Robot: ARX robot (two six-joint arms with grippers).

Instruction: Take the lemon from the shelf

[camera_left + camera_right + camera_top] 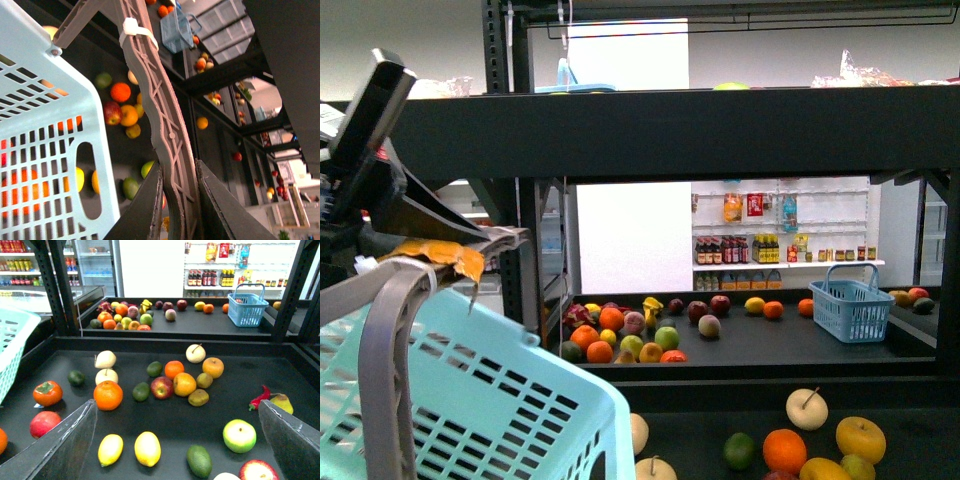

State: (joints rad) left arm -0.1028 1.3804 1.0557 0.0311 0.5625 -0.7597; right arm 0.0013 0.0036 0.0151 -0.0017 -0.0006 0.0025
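Note:
Two bright yellow lemons point(147, 448) point(110, 449) lie side by side on the black shelf deck point(235, 390), close in front of the right wrist camera. My right gripper point(176, 402) hangs open above the deck. Its dark fingers point(65, 445) frame the view and both lemons lie between them, nearer the left one; nothing is held. My left gripper point(178, 165) is shut on the grey handle point(150, 85) of a light blue basket point(470, 400), which hangs at the lower left of the front view. The shelf's upper deck point(720, 130) crosses the top of the front view.
Around the lemons lie an orange point(108, 395), a green avocado point(199, 460), a green apple point(239, 435) and a red chilli point(259, 397). A small blue basket point(246, 307) and more fruit sit on the far deck. Black uprights point(55, 290) stand at the sides.

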